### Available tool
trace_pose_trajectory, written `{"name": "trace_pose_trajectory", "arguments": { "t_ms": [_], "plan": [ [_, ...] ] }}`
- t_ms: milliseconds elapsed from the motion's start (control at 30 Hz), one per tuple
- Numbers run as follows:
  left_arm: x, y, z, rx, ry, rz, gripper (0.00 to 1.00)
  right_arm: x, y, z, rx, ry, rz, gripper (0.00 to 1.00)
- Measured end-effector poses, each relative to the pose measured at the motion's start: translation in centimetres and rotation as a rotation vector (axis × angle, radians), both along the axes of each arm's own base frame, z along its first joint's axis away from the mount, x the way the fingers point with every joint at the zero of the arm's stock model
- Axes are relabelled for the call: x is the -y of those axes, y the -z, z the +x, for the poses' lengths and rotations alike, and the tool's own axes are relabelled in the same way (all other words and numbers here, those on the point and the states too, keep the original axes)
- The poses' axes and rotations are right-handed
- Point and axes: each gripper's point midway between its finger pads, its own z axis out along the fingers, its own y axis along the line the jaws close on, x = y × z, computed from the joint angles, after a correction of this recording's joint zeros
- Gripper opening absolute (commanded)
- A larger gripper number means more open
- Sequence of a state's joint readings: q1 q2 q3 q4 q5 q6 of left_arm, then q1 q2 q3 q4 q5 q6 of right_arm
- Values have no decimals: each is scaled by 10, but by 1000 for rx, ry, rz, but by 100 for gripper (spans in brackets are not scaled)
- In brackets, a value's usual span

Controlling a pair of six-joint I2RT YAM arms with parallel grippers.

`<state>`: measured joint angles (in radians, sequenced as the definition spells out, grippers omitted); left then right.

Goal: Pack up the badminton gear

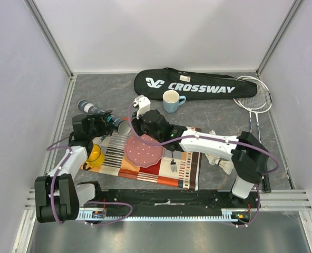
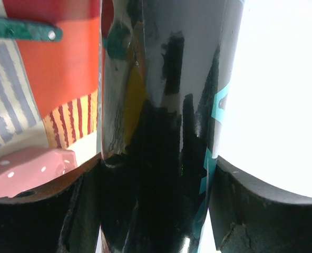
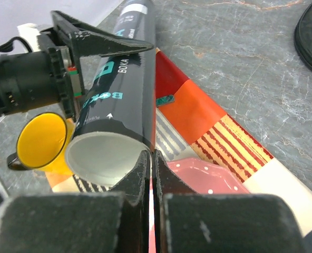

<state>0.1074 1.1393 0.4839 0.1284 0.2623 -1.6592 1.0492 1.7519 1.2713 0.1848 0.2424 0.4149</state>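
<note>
1. The racket bag [image 1: 198, 84] lay at 12 o'clock on the desk [image 1: 214, 118], the cup [image 1: 170, 100] just before it.
2. The rackets [image 1: 256, 100] lay at 2 o'clock.
3. The mat [image 1: 190, 171] at 6 o'clock carried the plate [image 1: 144, 150] and fork [image 1: 173, 166], with the mug [image 1: 95, 154] at its 9 o'clock edge.
4. The tube [image 1: 91, 109] lay at 10 o'clock, the shuttlecocks [image 1: 224, 164] at 4 o'clock.

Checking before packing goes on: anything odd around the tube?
Yes. The right gripper is shut on nothing at the open mouth of the tube, held by the left gripper. The mouth looks empty, while shuttlecocks lie beside the right arm.
</note>
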Motion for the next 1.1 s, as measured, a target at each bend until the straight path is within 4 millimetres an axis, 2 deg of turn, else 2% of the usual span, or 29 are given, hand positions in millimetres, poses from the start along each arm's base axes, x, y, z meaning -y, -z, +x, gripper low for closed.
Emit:
{"name": "trace_pose_trajectory", "arguments": {
  "t_ms": [100,167,267,333,400,433,500,633,767,833,933,1100],
  "plan": [
    [7,-5,1,16,23,-27,2,12,-9,-6,-14,-23,24,0],
    [-9,-3,8,22,-48,-11,2,25,-22,-9,-23,-27,53,0],
    [-25,-1,11,22,-119,-1,2,40,-52,-7,2,-20,121,0],
    [-29,0,12,20,-138,4,2,46,-65,-7,20,-14,151,0],
    [-29,0,12,20,-143,3,2,47,-68,-10,27,-25,165,0],
    [-29,0,12,20,-143,3,2,44,-67,-12,26,-40,169,21],
    [-29,0,12,21,-142,0,2,38,-60,-14,-1,-74,173,28],
    [-27,-1,12,27,-130,-8,2,10,-28,-6,-123,-176,179,40],
    [-24,-1,9,33,-119,-14,2,5,12,2,-229,-201,150,42],
    [-23,-2,8,36,-112,-17,2,4,22,1,-260,-211,144,43],
    [-21,-3,7,38,-105,-21,2,-2,25,-7,-279,-241,145,47],
    [-21,-3,6,42,-102,-23,2,-14,19,-13,-278,-266,168,45]
  ]
}}
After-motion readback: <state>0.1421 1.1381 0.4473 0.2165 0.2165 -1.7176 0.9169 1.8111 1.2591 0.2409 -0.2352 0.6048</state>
